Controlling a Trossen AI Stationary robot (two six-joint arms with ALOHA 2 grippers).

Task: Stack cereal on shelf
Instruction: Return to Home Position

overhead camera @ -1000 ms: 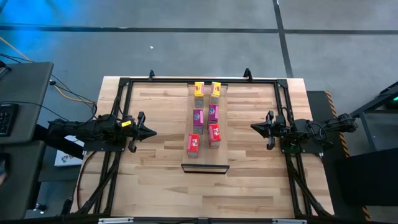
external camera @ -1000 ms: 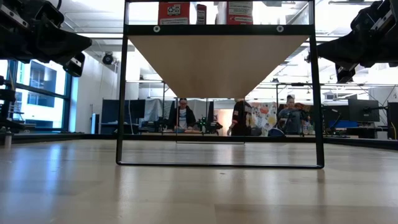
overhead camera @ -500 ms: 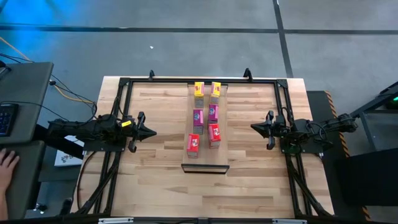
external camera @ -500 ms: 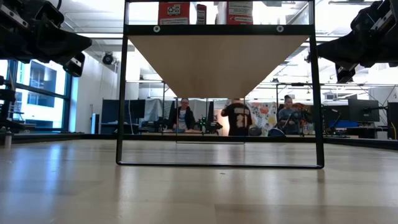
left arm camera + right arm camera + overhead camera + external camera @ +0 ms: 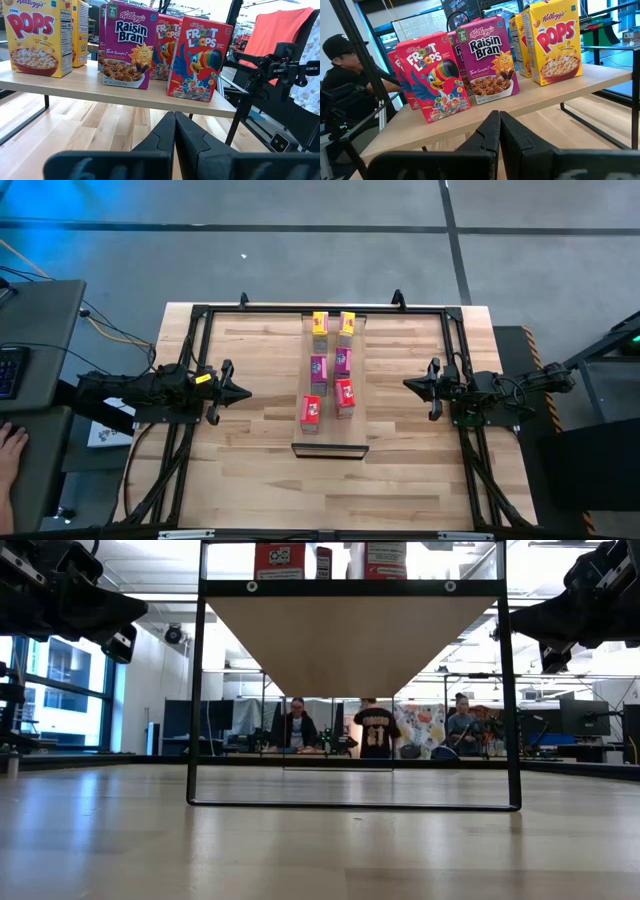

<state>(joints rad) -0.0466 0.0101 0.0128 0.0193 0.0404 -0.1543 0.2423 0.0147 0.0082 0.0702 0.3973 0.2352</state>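
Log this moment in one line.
cereal: six boxes on shelf | left gripper: shut, left of shelf | right gripper: shut, right of shelf

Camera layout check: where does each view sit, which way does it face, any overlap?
High: overhead, straight down on table; left hand, right hand show.
Low: tabletop height, level under shelf; arms at top corners.
Left wrist: past own shut hand toward shelf.
Right wrist: same, from opposite side.
Shared: both wrists see the cereal boxes.

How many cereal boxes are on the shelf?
6: two yellow boxes at the far end of the shelf, two magenta boxes mid-shelf, two red boxes nearest its dark front edge. None appears hidden.
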